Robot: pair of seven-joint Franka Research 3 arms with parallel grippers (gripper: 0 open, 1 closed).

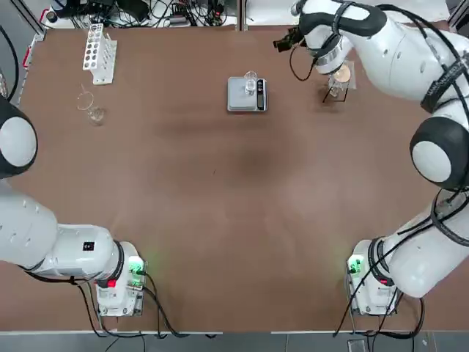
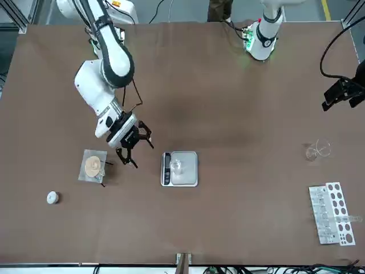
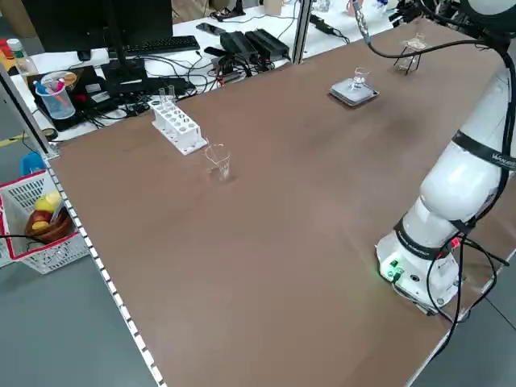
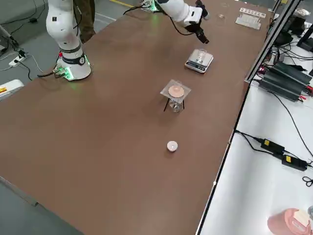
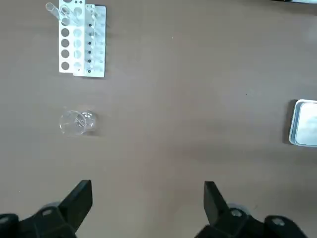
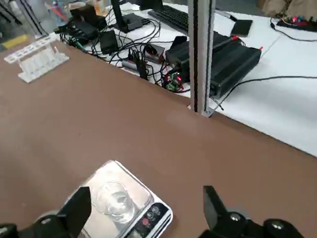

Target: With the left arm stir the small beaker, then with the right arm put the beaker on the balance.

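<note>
Test-tube rack (white), tripod stand

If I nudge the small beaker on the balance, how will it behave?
The small beaker looks like thin clear glass, so it is probably fragile and light. Standing upright on the balance's smooth metal plate, it would likely slide, or tip if pushed near its rim.

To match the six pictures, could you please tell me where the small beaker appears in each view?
Top: small beaker on the balance, upper centre.
Front: on the plate, lower centre.
Left side: upper right.
Right side: upper centre-right.
Left wrist: not in it; only the balance's edge shows.
Right wrist: lower left.
Shared landmark: the balance.
</note>
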